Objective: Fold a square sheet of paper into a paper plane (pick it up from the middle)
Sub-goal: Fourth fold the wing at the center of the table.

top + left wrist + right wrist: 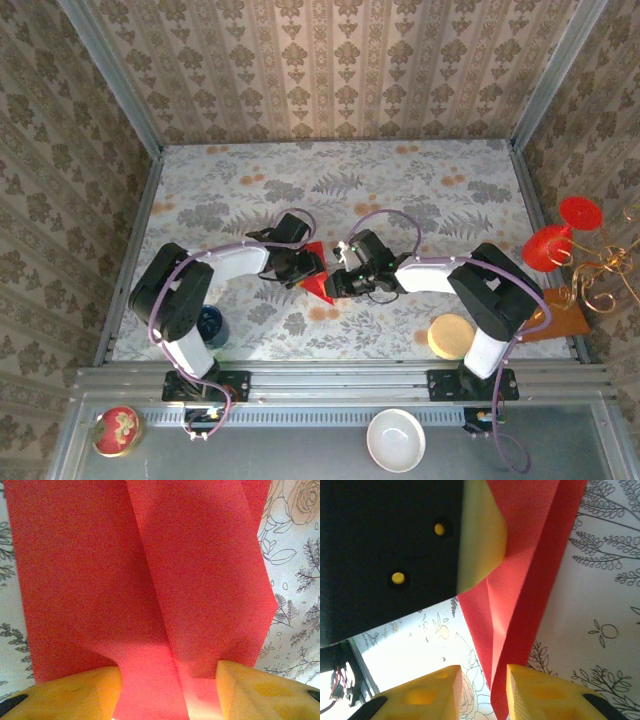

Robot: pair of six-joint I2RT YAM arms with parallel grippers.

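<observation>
The red sheet of paper (318, 284) lies mid-table between both arms, folded into a narrow pointed shape with a long centre crease. In the left wrist view the folded paper (150, 580) spreads under and between the yellow fingers. My left gripper (169, 680) is open over it, jaws well apart. In the right wrist view the paper's pointed end (530, 580) runs down between the fingers of my right gripper (484, 680), close to the right finger. Bare table shows beside the left finger, so this gripper is open. The left gripper's pale pad (480, 535) rests on the paper's upper part. From above, the left gripper (300, 268) and right gripper (338, 282) face each other across the paper.
A dark blue cup (211, 325) stands by the left arm's base. A round tan disc (451, 336), a brown board (560, 315), red round glasses (560, 235) and gold wire (600, 275) sit at the right. A white bowl (395, 440) and a floral red tin (117, 430) lie on the near ledge.
</observation>
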